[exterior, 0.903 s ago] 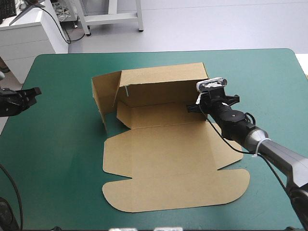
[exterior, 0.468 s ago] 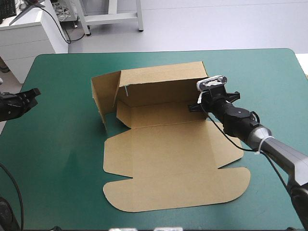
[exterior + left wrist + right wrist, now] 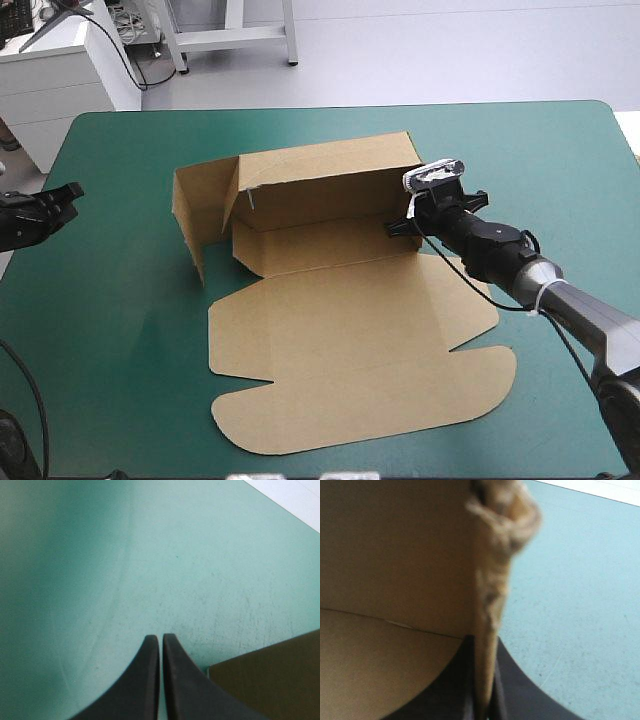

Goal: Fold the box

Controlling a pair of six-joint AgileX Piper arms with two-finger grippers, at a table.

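The right hand (image 3: 481,647) is clenched on the box (image 3: 350,330), its two black fingers (image 3: 530,700) all but meeting, with a standing edge of brown board pinched between them. In the high view this grip sits at the right end of the box's raised back wall (image 3: 330,180). From there the box stretches away to the left, its long axis running left to right across the bench (image 3: 120,330). A side flap (image 3: 195,215) stands upright at the far left end, and the lid panels (image 3: 360,400) lie flat toward the bench's near edge. The left hand (image 3: 157,639) is clenched on nothing and hovers over bare teal-green cover at the bench's left edge, well apart from the box. The right arm is plainly the nearer one, so the next fold probably starts from its end. Bare cover shows around the box on every side.
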